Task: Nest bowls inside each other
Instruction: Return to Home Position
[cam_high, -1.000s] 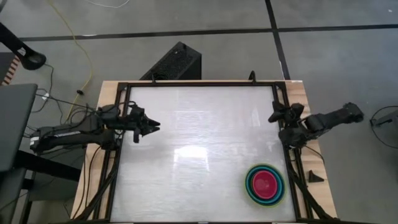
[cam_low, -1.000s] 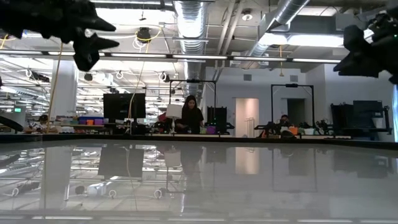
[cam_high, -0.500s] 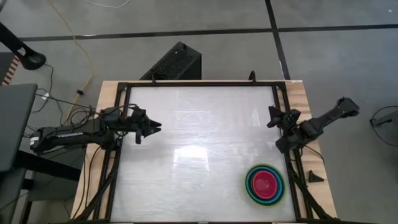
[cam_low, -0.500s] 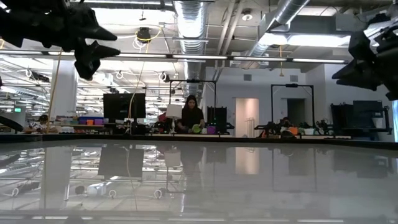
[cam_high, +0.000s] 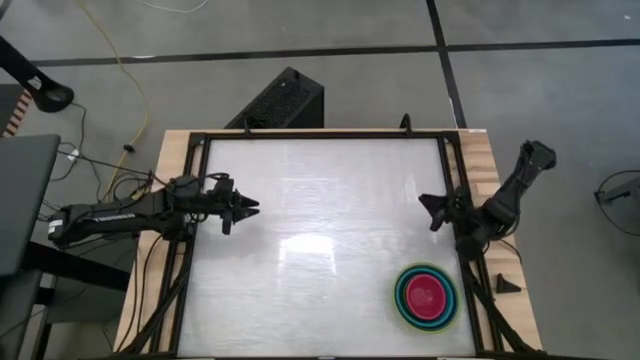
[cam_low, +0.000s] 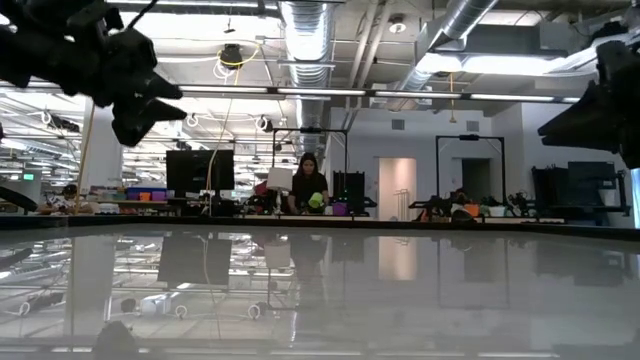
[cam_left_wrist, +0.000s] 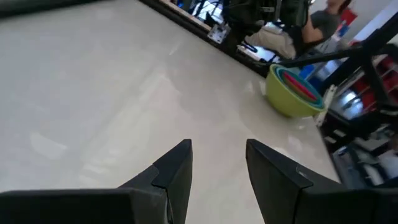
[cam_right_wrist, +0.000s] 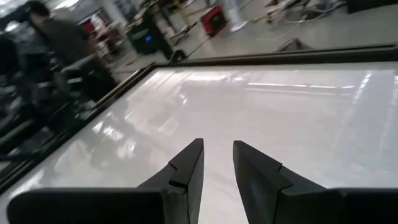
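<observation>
Bowls (cam_high: 427, 296) nested, pink innermost, at the bench (cam_high: 320, 190) corner on the right arm's side, unmoved. I see the right pincer (cam_high: 425, 200) swung inward, elbow folded up behind; fingers narrowly apart, empty. Left pincer (cam_high: 250, 205) approx. same spot, arm outstretched, slightly apart, empty.

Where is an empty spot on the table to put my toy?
The table is bare all across the middle, between the left gripper and the right gripper, and along the left gripper's side. Only the corner near the right gripper is crowded: the nested bowls sit there.
</observation>
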